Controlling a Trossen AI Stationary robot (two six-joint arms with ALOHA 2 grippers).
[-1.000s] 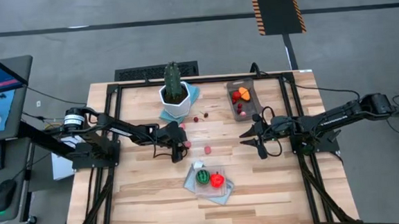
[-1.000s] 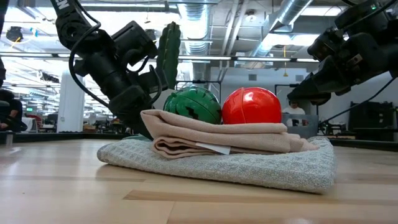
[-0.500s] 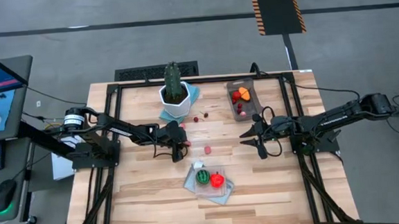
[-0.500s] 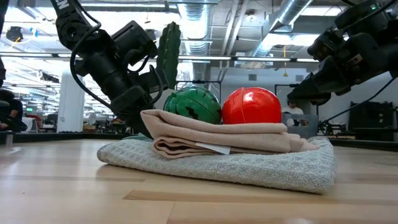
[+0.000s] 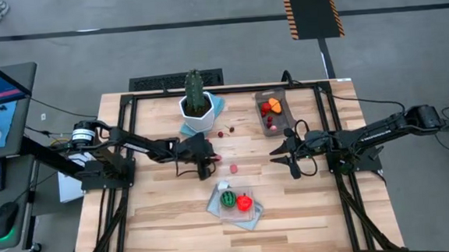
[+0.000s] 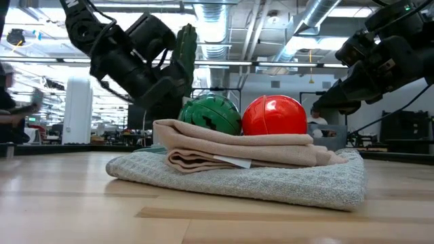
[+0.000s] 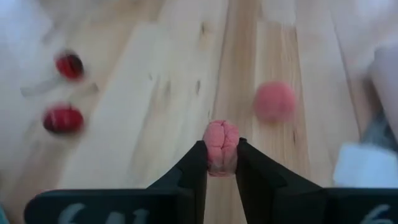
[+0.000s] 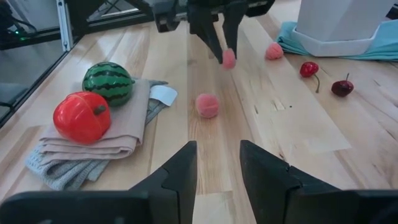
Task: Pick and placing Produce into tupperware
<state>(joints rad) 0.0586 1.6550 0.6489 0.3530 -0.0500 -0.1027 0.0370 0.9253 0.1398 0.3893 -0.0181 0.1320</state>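
Pink berry (image 7: pixel 221 147) pinched in left gripper (image 7: pixel 221 163) above the table, right gripper (image 8: pixel 217 163) parted, empty.

in the left wrist view the two dark red pieces (image 7: pixel 63 118) are blurred, their kind not determinable, and a pale object (image 7: pixel 364 167) is cut by the picture's edge. in the high view the tupperware (image 5: pixel 271 112) contents are too small to identify. in the low view the folded cloth (image 6: pixel 237 163) hides the table behind it.
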